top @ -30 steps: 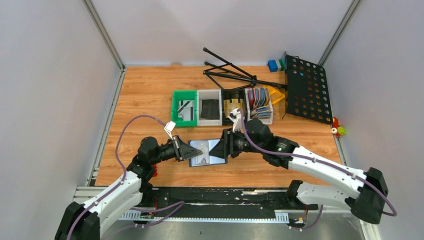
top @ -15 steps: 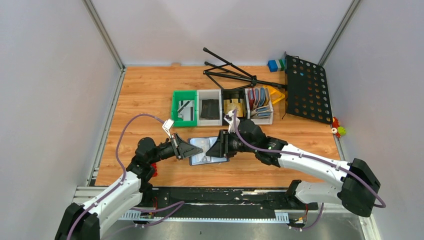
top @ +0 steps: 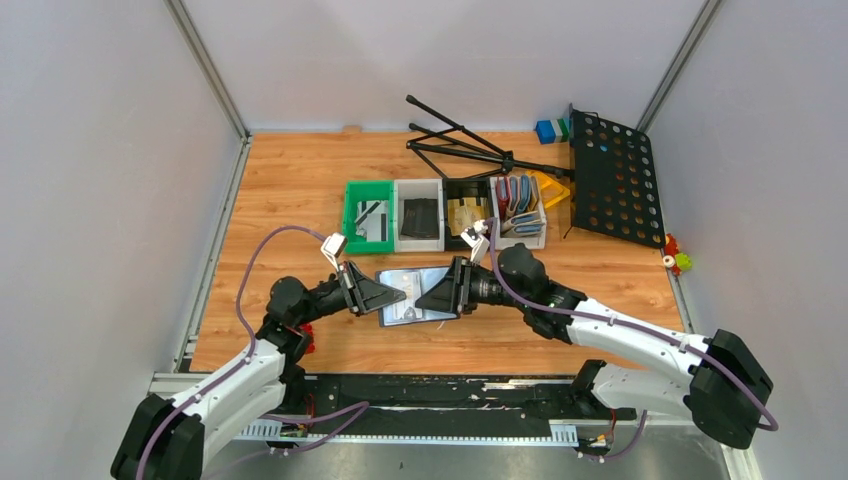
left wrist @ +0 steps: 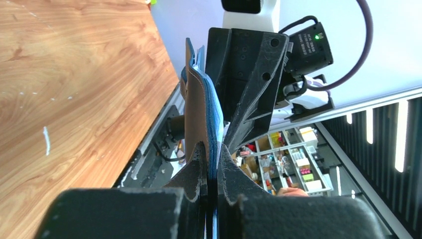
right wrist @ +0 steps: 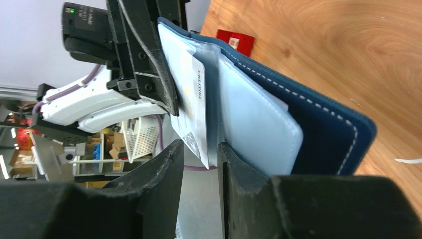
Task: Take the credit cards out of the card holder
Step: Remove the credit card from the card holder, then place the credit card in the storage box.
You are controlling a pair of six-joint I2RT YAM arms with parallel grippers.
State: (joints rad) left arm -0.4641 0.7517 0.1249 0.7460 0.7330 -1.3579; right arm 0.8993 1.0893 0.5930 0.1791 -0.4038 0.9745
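The navy card holder (top: 415, 297) is held open above the table between both grippers. My left gripper (top: 393, 294) is shut on its left edge; the left wrist view shows the holder (left wrist: 201, 99) edge-on between the gripper's (left wrist: 211, 154) closed jaws. My right gripper (top: 435, 297) is at the holder's right half, jaws slightly open. In the right wrist view a pale card (right wrist: 194, 99) sticks out of the blue-grey pocket (right wrist: 254, 119), and its lower corner hangs between the gripper's (right wrist: 198, 159) jaws without being pinched. The navy cover (right wrist: 323, 129) lies to the right.
Behind the holder stands a row of bins: green (top: 352, 215), white (top: 419, 214), black (top: 467, 212), and one with upright holders (top: 518, 210). A black tripod (top: 460, 145) and a perforated stand plate (top: 612, 175) lie at the back right. A red piece (right wrist: 234, 40) lies on the table.
The right gripper has closed a little at the holder's inside, its jaws now around a card's corner. The holder has shifted slightly. The left gripper keeps its grip.
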